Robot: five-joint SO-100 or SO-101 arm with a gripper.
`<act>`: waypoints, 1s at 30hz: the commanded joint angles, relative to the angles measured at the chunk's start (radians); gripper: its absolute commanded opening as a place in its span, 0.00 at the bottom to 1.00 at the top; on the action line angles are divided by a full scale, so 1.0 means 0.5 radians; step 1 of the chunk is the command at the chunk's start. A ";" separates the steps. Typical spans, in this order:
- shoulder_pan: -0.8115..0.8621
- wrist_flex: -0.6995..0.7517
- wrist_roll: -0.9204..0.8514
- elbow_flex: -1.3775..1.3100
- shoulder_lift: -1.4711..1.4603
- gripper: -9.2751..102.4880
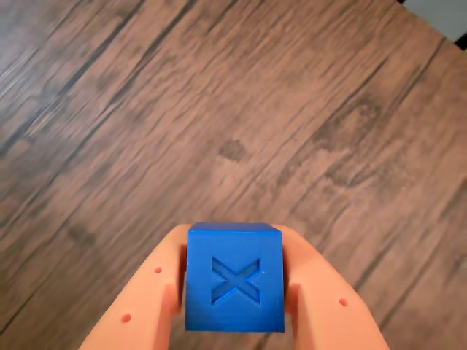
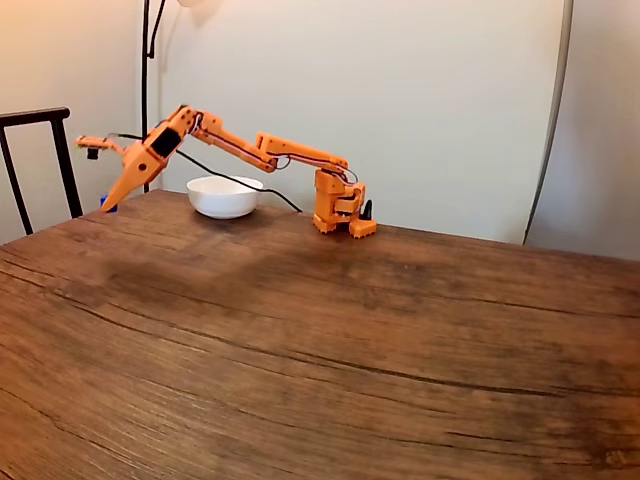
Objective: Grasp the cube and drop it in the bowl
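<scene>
Count from where I stand: 1 cube, blue, X recessed in one face, sitting between the two orange fingers of the gripper. 1 gripper, 1 arm. 1 bowl, white, at about 3 o'clock from the cube in the fixed view. 1 bench, wood grain. 1 dark chair at the 9 o'clock edge. 1 black cable running along the arm.

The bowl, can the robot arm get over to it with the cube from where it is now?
Probably yes. The gripper holds the cube left of the bowl in the fixed view, lifted off the table. Nothing stands between them, and the bowl sits nearer the arm's base than the gripper does.
</scene>
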 commanded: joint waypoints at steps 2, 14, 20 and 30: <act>-0.043 0.163 0.046 -0.147 0.153 0.12; 0.021 0.831 0.236 -0.144 0.672 0.12; 0.071 0.951 0.331 -0.144 0.871 0.12; 0.242 0.957 0.423 -0.141 1.000 0.12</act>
